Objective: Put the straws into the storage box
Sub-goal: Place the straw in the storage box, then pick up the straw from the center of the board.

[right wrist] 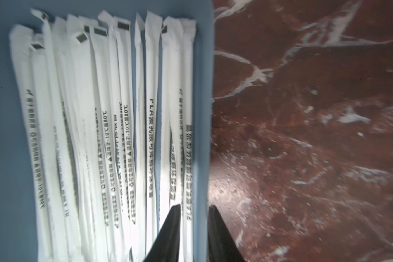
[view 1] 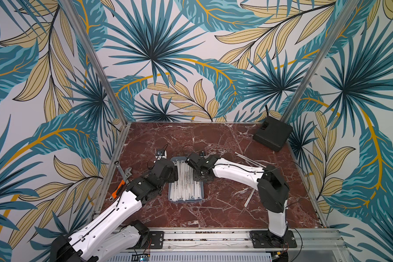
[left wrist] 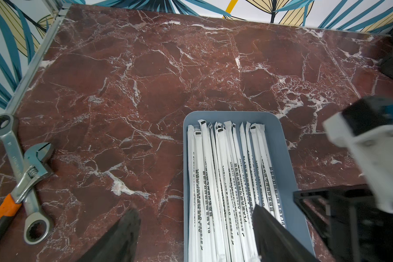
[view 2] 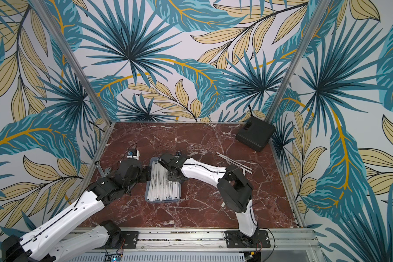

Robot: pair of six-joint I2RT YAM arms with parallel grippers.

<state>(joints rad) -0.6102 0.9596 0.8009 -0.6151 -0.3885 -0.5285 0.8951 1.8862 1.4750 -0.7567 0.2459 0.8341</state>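
The grey-blue storage box point(view 1: 186, 201) sits mid-table with several white-wrapped straws point(view 1: 186, 181) lying lengthwise in it. My left gripper point(left wrist: 195, 217) hangs open over the box's left side, one finger above the table and the other above the straws point(left wrist: 225, 170). My right gripper point(right wrist: 194, 215) is narrowly open at the box's right wall point(right wrist: 204, 68); the wall and the outermost straw point(right wrist: 187, 158) lie between its fingers. Two loose straws point(view 1: 250, 160) lie at the back right. One more straw point(view 1: 249, 197) lies by the right arm.
Metal wrenches point(view 1: 123, 174), one with an orange handle, lie by the left frame rail point(left wrist: 27, 174). A black square box point(view 1: 272, 133) with a cable stands in the back right corner. Patterned walls and aluminium posts enclose the marble tabletop.
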